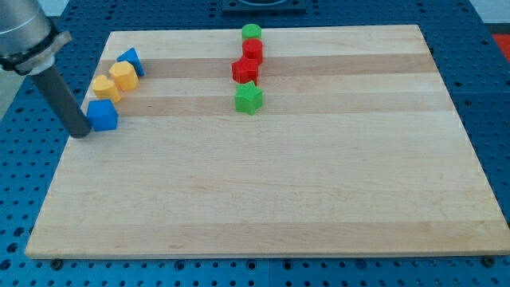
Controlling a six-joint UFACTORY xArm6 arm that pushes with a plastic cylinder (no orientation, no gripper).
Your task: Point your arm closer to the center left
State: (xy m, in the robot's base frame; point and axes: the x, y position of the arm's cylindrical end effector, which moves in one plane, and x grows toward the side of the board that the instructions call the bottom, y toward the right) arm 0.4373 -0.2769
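Note:
My tip rests on the wooden board at its left edge, just left of a blue cube and nearly touching it. Above the cube lie a yellow heart-like block, a yellow hexagon and a blue triangle, in a diagonal row. At the top centre stand a green cylinder, a red cylinder, a red star and a green star in a column.
The board lies on a blue perforated table. The arm's grey body fills the view's top left corner above the rod.

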